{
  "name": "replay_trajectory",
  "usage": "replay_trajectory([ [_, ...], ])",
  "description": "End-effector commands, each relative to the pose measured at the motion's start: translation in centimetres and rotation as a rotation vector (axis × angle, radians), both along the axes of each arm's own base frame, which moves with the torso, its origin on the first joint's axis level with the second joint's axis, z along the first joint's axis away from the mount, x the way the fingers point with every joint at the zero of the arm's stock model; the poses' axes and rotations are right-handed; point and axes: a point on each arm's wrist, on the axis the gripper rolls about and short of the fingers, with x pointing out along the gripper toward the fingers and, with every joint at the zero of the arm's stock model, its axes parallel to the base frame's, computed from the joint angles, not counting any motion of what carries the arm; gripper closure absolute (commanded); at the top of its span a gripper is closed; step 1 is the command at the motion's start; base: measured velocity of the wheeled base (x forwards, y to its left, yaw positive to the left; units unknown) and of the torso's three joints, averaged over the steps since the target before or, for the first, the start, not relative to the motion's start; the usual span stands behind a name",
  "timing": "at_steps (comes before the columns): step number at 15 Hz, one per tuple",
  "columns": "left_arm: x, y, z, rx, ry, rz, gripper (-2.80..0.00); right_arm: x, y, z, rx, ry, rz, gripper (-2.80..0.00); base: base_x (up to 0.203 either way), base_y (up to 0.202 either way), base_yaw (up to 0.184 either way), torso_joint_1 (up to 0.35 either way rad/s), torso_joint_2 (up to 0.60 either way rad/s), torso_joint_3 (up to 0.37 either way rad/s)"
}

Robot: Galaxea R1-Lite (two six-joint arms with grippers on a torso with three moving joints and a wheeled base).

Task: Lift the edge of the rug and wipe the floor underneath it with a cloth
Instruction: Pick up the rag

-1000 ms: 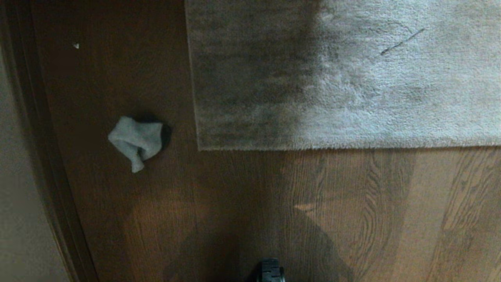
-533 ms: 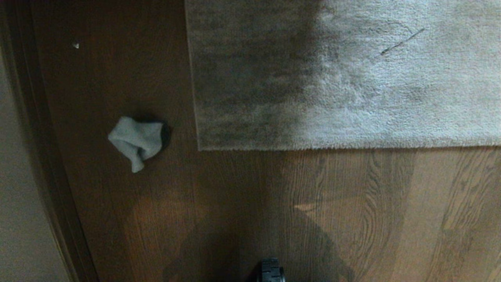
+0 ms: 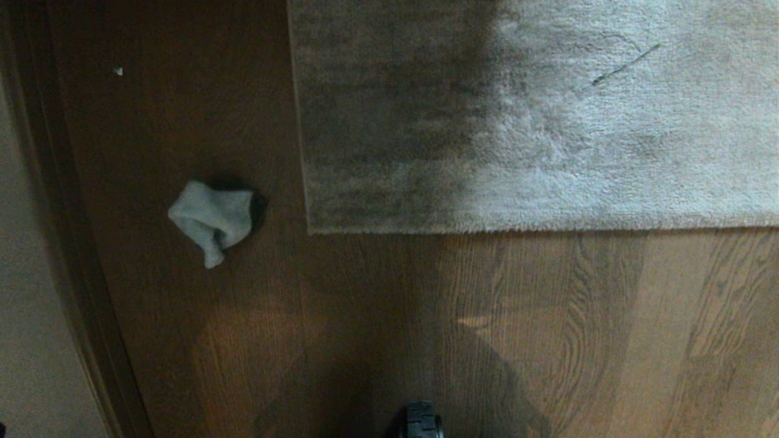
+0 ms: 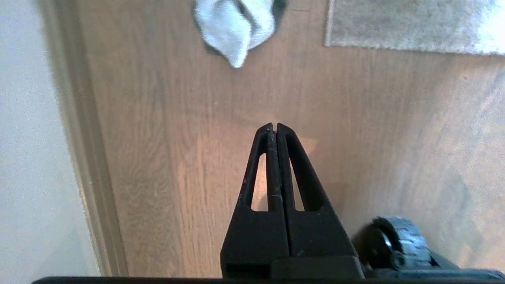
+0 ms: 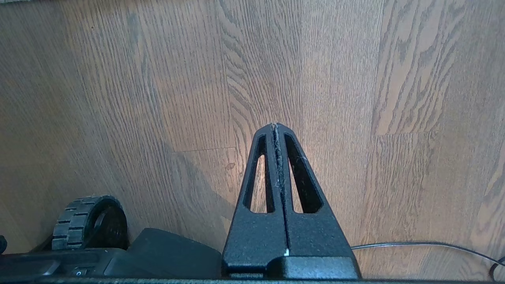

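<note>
Nearest the robot, both grippers hang low over bare floor [image 3: 548, 340], close to the base. The right gripper [image 5: 277, 126] has its fingers pressed fully together and holds nothing; it points at empty planks beside a base wheel [image 5: 85, 221] and a thin cable [image 5: 426, 245], and reads as parked. The left gripper [image 4: 274, 125] is likewise fully closed and empty, aimed along the boards toward the cloth [image 4: 236, 27], which sits well ahead of its tips. Neither gripper appears in the head view; only a dark wheel [image 3: 423, 421] shows at the bottom edge.

Further out, the cloth [image 3: 212, 220] lies bunched on the floor between the baseboard [image 3: 73, 255] and the rug [image 3: 548, 121], near the rug's corner but apart from it. Its crumpled, raised shape offers a fold to pinch.

Farthest, the rug lies flat, its near edge straight and its left corner down on the planks; no part is lifted. A thin dark strand [image 3: 625, 64] rests on the pile, and a small pale speck [image 3: 118, 70] sits on the floor to the left.

Judgement: the task is at its outset. The left gripper is the one lined up for the cloth and must open before it can grasp it.
</note>
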Motion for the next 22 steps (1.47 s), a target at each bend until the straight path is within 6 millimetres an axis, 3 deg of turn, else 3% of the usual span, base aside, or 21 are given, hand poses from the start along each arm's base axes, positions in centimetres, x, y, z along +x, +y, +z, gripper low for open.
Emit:
replay_trajectory([
  [1, 2.4, 0.0, 3.1, 0.002, 0.081, -0.012, 0.0, 0.0, 0.0, 0.0, -0.001, -0.001, 0.0, 0.0, 0.0, 0.0, 0.0, 0.0, 0.0, 0.0],
  [3, 3.3, 0.0, 5.2, 0.006, 0.073, -0.016, 0.0, 0.0, 0.0, 0.0, -0.001, -0.001, 0.0, 0.0, 0.0, 0.0, 0.0, 0.0, 0.0, 0.0],
  [6, 5.7, 0.0, 6.4, 0.042, 0.142, -0.016, 0.0, 0.0, 0.0, 0.0, -0.001, -0.001, 0.0, 0.0, 0.0, 0.0, 0.0, 0.0, 0.0, 0.0],
  [12, 13.6, 0.0, 7.7, 0.071, 0.206, -0.008, 0.0, 0.0, 0.0, 0.0, 0.0, -0.001, 0.0, 0.0, 0.0, 0.0, 0.0, 0.0, 0.0, 0.0],
  [15, 16.5, 0.1, 7.5, 0.104, 0.197, 0.017, 0.0, 0.0, 0.0, 0.0, -0.001, -0.001, 0.0, 0.0, 0.0, 0.0, 0.0, 0.0, 0.0, 0.0],
  [16, 17.1, 0.1, 7.3, 0.107, 0.195, 0.021, -2.8, 0.0, 0.0, 0.0, 0.001, -0.001, 0.0, 0.0, 0.0, 0.0, 0.0, 0.0, 0.0, 0.0],
  [22, 18.7, 1.3, 7.1, 0.092, 0.189, 0.095, -2.8, 0.0, 0.0, 0.0, 0.001, -0.001, 0.0, 0.0, 0.0, 0.0, 0.0, 0.0, 0.0, 0.0],
])
